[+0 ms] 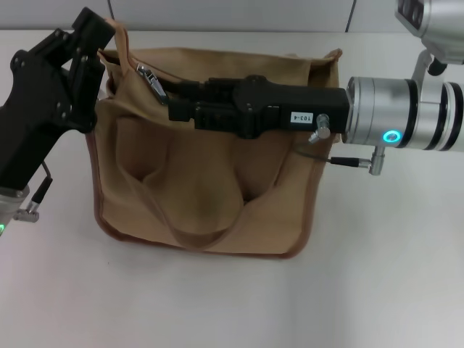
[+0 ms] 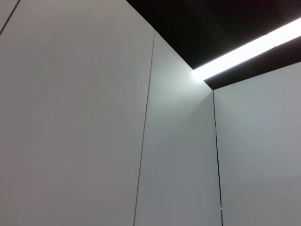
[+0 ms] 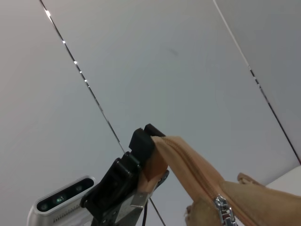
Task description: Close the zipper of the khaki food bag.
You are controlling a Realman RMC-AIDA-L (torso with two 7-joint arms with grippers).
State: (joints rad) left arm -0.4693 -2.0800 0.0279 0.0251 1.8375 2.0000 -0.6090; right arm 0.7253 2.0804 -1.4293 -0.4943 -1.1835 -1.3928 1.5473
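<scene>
Left gripper (image 1: 90, 47) pinches the soft khaki food bag (image 1: 203, 181) by its far-left corner on the table (image 1: 377, 275), right gripper (image 1: 174, 109) part open near the tiny slider (image 1: 150, 78) of the zipper (image 3: 197, 174), floppy cloth needing tension.

right end effector (image 1: 177, 109) fingertips hidden | zipper (image 3: 225, 214) cut off by edge

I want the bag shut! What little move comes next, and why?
Probably the right gripper should grip the small silver slider, then pull it away from the left gripper, which pinches a corner of the tan canvas bag; a short stretch lies between them.
</scene>
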